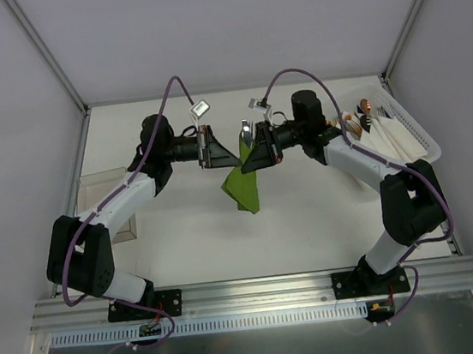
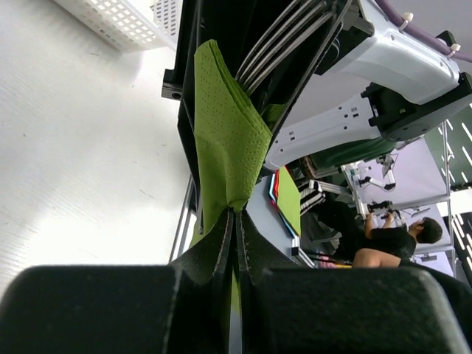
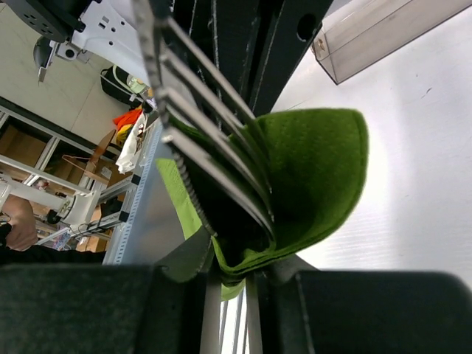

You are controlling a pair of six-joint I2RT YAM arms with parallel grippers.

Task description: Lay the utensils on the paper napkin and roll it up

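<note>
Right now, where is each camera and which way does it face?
Top: above, behind the arms, looking down at the table; both arms show, holding the napkin.
Left wrist: on left arm, facing napkin and cutlery; left end effector below.
Right wrist: on right arm, facing the same; right end effector below.
Both wrists share napkin and cutlery.

The left arm (image 1: 112,203) and right arm (image 1: 357,159) have white shells between black joints; a purple cable (image 1: 174,78) loops over each; flat black bases (image 1: 145,307) anchor them; the left tool (image 2: 234,228) has matte black, wedge-shaped fingers (image 2: 210,254).
</note>
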